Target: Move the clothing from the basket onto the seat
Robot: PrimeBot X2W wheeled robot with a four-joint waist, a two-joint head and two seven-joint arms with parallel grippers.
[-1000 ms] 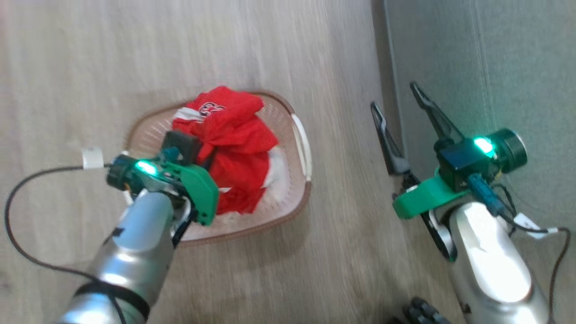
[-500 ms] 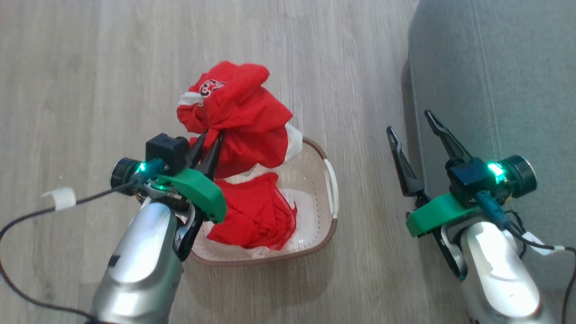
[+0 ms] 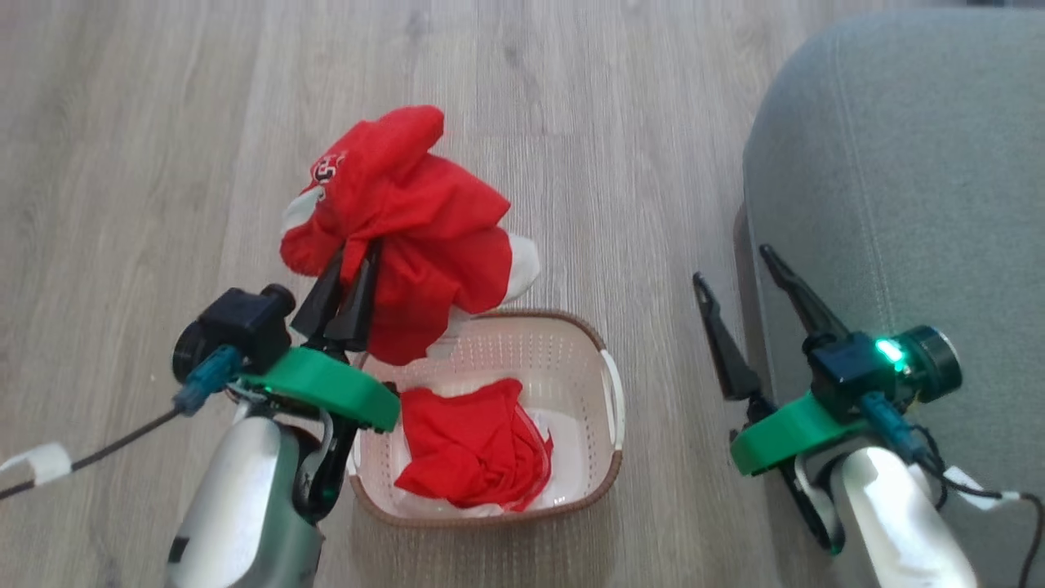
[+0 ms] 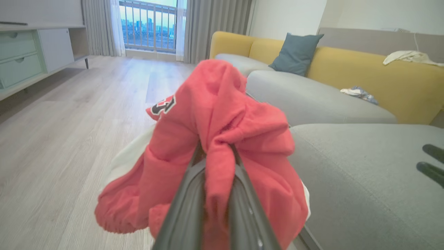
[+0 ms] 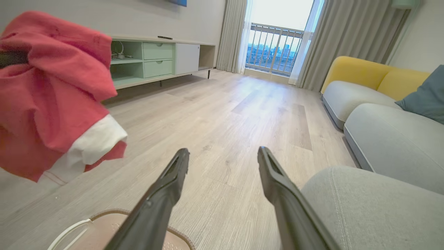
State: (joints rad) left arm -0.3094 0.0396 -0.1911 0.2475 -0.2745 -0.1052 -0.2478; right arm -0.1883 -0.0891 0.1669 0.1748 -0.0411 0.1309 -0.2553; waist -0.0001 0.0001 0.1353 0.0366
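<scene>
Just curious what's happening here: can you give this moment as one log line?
left pincer: shut on logo garment, held clear of basket | right pincer: open, empty, by seat | other garment: in basket

Pale grey-brown wood-look plank flooring (image 3: 571, 122) runs to a tall glazed balcony door with a metal railing (image 5: 274, 48), flanked by grey floor-length curtains (image 5: 236, 34) and bright with daylight. A low mint-green and white drawer cabinet (image 5: 156, 59) stands along one white wall (image 5: 104, 17). Across the floor sits a long sofa with a mustard-yellow back (image 4: 364, 69) and a square teal cushion (image 4: 296, 52).
</scene>
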